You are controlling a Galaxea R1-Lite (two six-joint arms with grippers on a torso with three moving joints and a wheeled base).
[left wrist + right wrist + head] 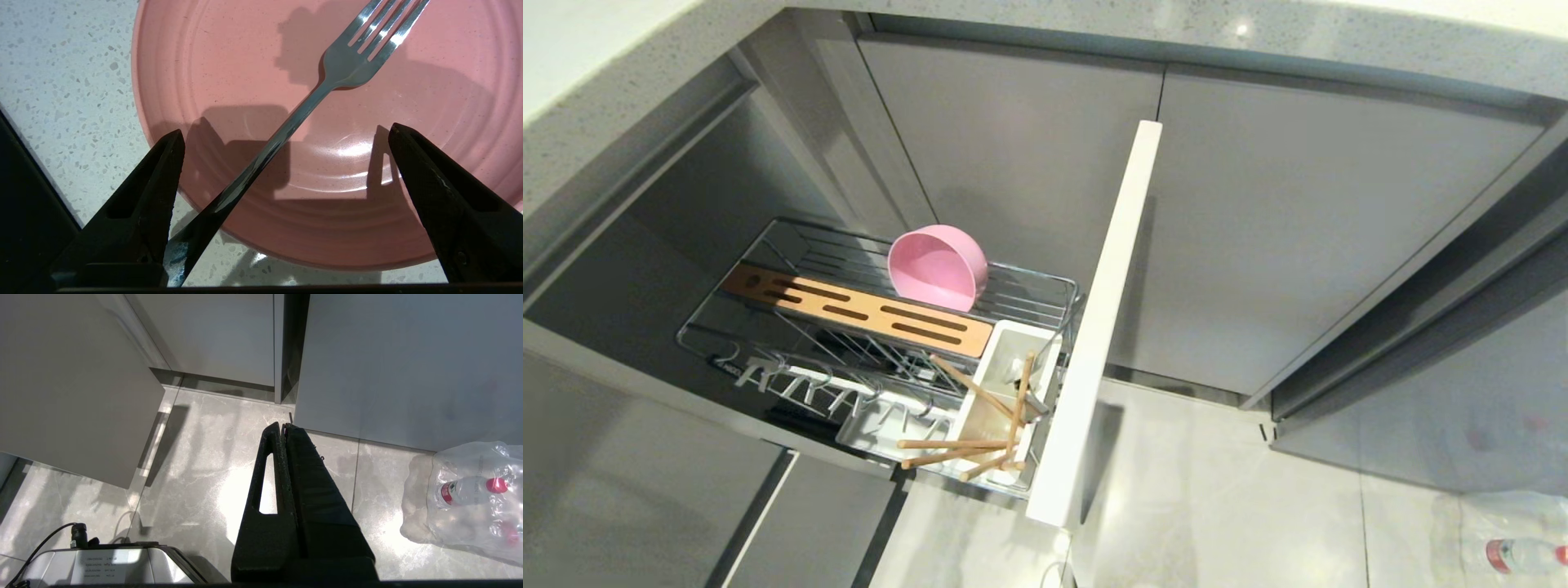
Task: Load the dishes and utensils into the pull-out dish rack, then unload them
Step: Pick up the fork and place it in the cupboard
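Left wrist view shows the left gripper with its two black fingers spread wide, holding nothing. It hangs over the pink plate, which lies flat on a speckled white counter. The silver fork lies slanted across the plate between the fingers. Its prongs rest over the plate, and its handle sticks out past the plate's rim, close by one finger. I cannot tell if that finger touches it.

The right gripper has its fingers pressed together, with nothing between them. It points down at the shiny grey floor, well away from the work. A pack of water bottles in clear wrap lies on the floor near it.

From the head view, the dish rack is pulled out of the cabinet, fixed to a narrow white front. The pink bowl stands tipped on its edge on the far side of the rack, behind the brown wooden strip. The chopsticks poke out at slants from the white caddy at the rack's right end.
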